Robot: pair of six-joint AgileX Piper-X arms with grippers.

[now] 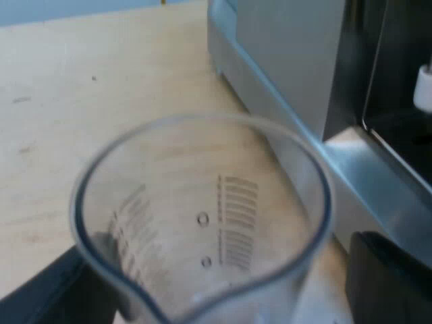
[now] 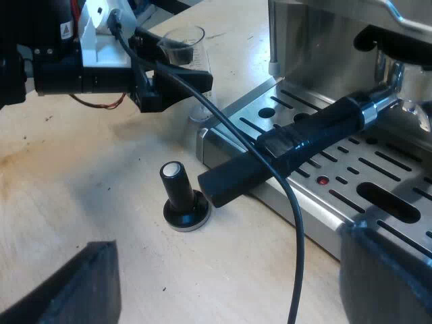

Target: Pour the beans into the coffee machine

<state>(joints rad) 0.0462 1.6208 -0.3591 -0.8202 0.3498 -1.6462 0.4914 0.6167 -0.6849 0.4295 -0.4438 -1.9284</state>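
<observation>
Measuring glass, empty, on table between open L pincer fingers by machine

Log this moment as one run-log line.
left claw around measuring glass, glass looks empty, beside espresso machine | right claw open above table near tamper | holder locked in machine

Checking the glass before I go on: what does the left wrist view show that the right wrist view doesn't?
Left wrist view adds a look down into the measuring glass: printed scale marks, no beans visible inside. Right wrist view adds the tamper standing on the table, the holder's dark handle over the drip tray, my left gripper at the glass and my open right gripper. Both share the glass, the espresso machine and the table.
</observation>
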